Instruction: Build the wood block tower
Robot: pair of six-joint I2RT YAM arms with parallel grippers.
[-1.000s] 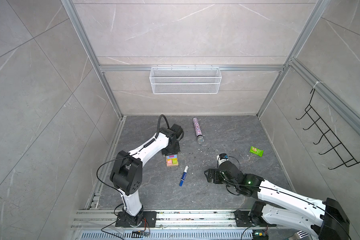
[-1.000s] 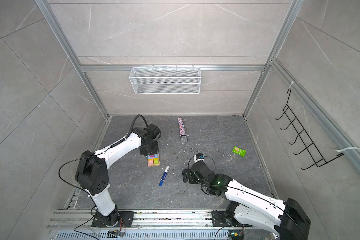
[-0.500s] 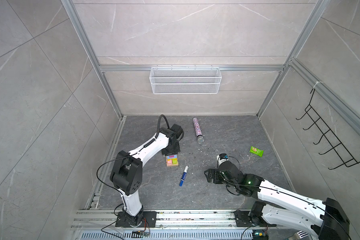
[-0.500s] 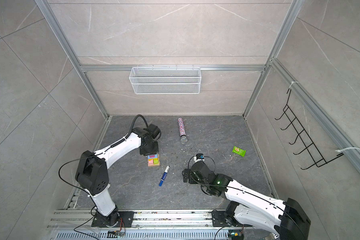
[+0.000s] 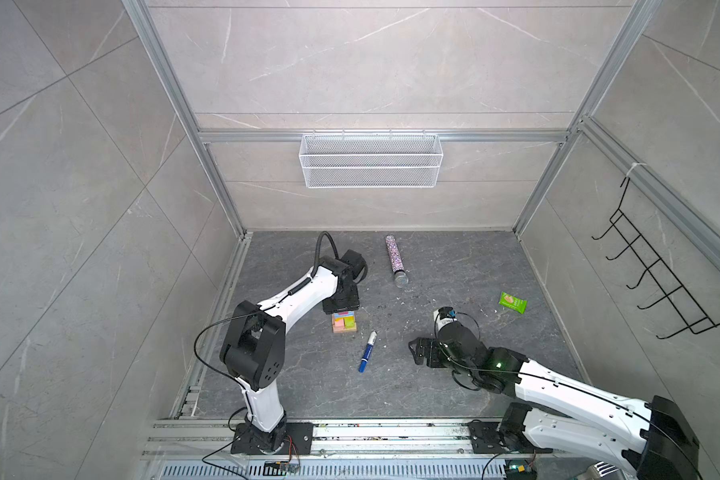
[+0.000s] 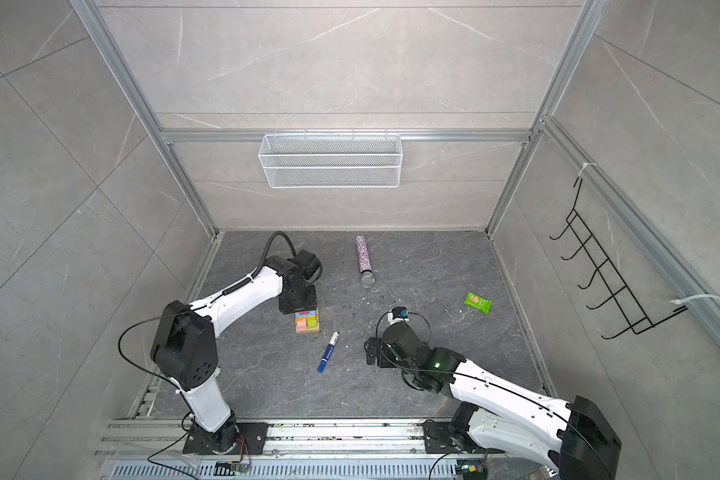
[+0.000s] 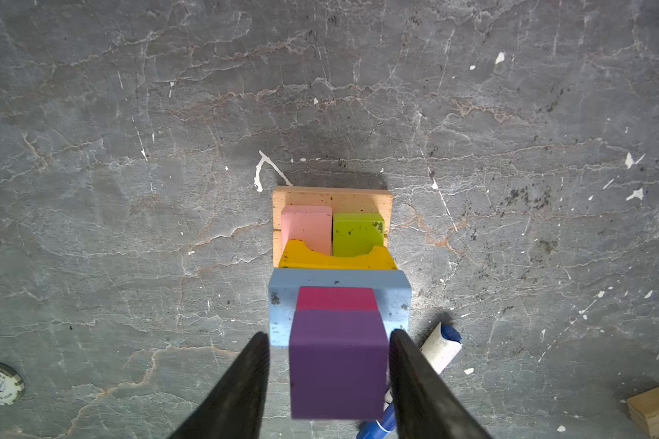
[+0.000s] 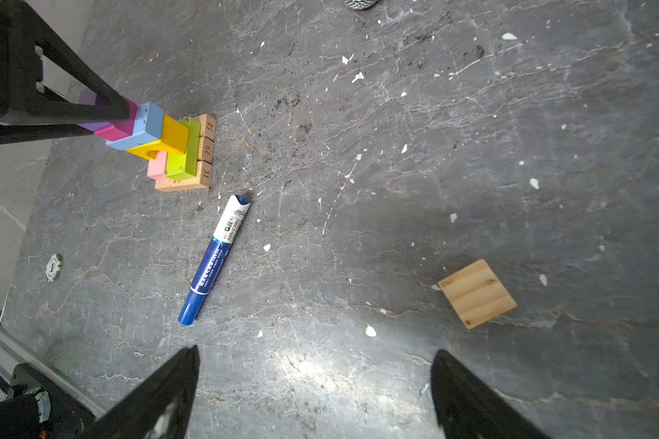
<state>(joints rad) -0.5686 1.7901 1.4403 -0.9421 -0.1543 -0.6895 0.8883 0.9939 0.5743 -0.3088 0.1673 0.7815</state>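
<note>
Tower (image 8: 176,137) of nine blocks stands on the desk (image 8: 396,152), top hidden under the left hand (image 7: 330,334) in both top views, that hand part-open around the purple block (image 7: 337,361) without gripping it; one tan block (image 8: 477,293) lies near the wide-open, empty right hand (image 8: 314,353).

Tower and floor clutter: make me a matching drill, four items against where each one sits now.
Items
1. purple block
2. tan bars
3. loose tan block
4. marker pen

Places
A. bottom layer of the tower
B. lying alone on the floor, ahead of the open right gripper
C. top of the tower, between the jaws of the left gripper
D. lying on the floor just beside the tower's base

Pairs: 1-C, 2-A, 3-B, 4-D
</note>
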